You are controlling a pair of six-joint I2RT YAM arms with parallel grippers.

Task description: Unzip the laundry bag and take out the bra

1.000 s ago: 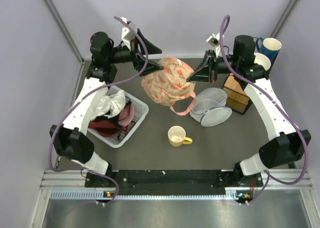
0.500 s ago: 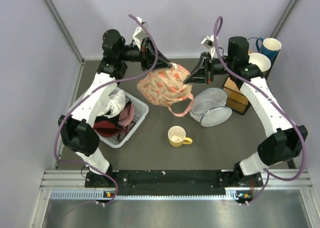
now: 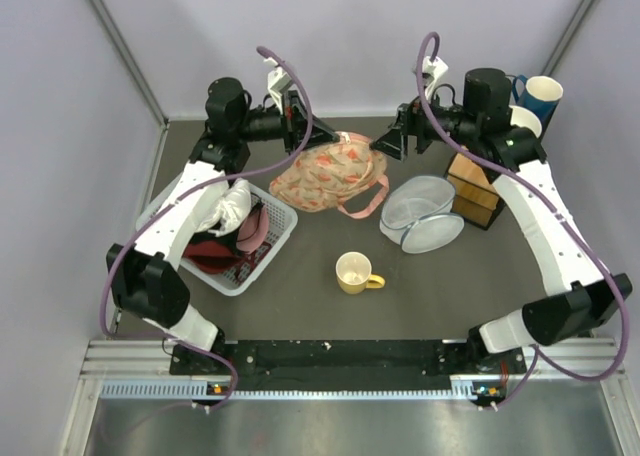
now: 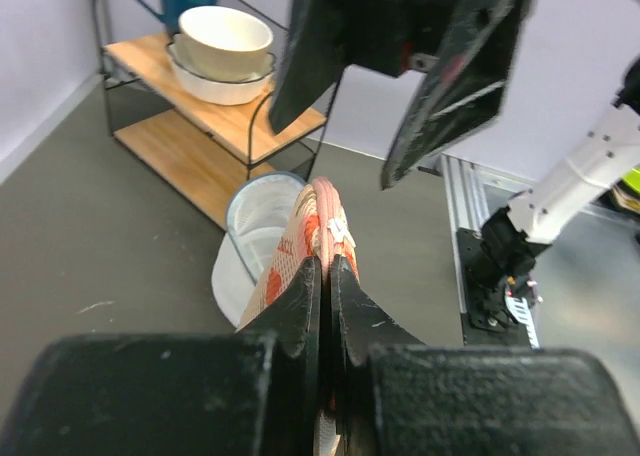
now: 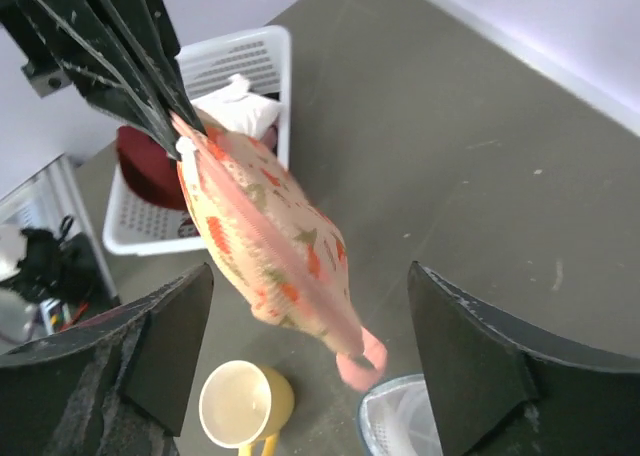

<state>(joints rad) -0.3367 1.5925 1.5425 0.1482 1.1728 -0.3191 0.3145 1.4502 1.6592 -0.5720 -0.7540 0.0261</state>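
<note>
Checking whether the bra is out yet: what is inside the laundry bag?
Its contents are hidden: the laundry bag, pinched by the shut left tool, shows only printed fabric and no opening. Whether the bra is inside cannot be seen.

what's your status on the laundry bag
Left gripper shut on laundry bag edge, bag hanging. Right gripper open, at the bag's edge. Mesh container close beside bag.

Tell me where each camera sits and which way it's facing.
Top: above and behind the bases, looking down on the table; both arms show.
Left wrist: on the left arm, facing the open right gripper and shelf; own fingers pinch the bag.
Right wrist: on the right arm, looking down at the bag held by the left gripper, basket, mug; own fingers spread.
Both wrist views share the bag.
</note>
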